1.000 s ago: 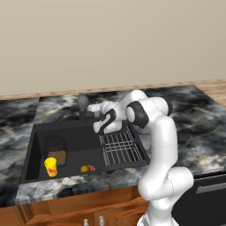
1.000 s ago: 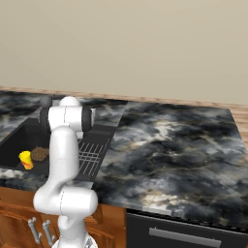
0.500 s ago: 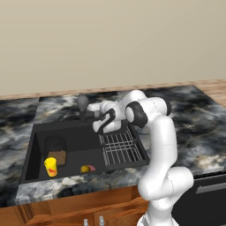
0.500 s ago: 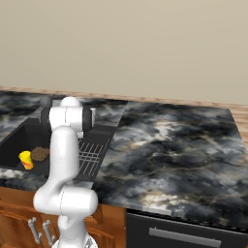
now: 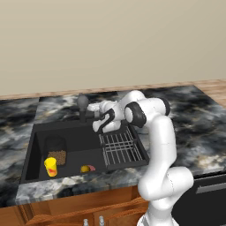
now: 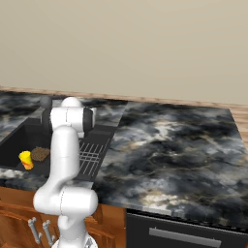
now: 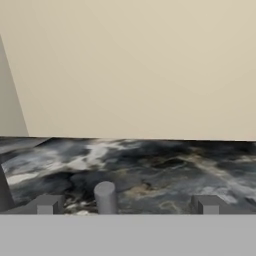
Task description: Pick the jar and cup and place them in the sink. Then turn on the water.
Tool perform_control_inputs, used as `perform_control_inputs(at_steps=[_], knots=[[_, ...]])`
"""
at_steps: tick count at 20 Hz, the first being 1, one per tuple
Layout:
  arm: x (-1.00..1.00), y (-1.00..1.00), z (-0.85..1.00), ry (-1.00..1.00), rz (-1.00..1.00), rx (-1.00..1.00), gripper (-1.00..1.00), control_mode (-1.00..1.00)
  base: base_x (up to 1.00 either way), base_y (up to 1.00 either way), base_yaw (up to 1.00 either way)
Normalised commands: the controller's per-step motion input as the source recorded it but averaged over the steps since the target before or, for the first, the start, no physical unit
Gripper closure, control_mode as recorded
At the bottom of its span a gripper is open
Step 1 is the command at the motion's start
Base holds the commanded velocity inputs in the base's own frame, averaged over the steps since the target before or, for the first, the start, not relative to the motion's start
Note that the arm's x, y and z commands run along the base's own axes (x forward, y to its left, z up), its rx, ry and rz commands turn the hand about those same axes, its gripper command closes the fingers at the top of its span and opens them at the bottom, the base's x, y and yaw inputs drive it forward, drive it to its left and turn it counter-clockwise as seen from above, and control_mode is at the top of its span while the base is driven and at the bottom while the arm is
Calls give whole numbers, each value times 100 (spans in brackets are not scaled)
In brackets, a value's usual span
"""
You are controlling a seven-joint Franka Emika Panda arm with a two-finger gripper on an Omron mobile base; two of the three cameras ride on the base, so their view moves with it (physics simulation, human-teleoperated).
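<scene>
The jar is short and wide, with a brown speckled lower part and a dark glassy upper part that nearly melts into the black basin. It stands on the floor of the sink, in the left half. Just beside it, nearer the front rim, stands the cup, small and bright yellow with a red mark on its side; from the right base view the two show the same way, cup in front of jar. A tiny yellow-and-pink blob lies on the basin floor a little to the right of the cup. The sink is a large black rectangular basin set in the dark marbled desk, with a grey wire rack across its right part.

The pincer hangs over the back edge of the sink, near a dark faucet knob, its jaws released wide and grasping nothing (the hand view shows the two tips standing far apart). In that view a grey cylinder rises between the tips, probably part of the faucet. Jar and cup both lie well apart from the pincer, lower and toward the front left of the basin.
</scene>
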Motion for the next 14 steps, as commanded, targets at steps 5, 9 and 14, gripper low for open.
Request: perform_control_inputs(at_steps=[5, 9, 14], knots=[[9, 0, -7, -3, 0, 0, -100, -100, 0, 0, 0], [7, 0, -8, -3, 0, 0, -100, -100, 0, 0, 0], [0, 0, -8, -3, 0, 0, -100, -100, 0, 0, 0]])
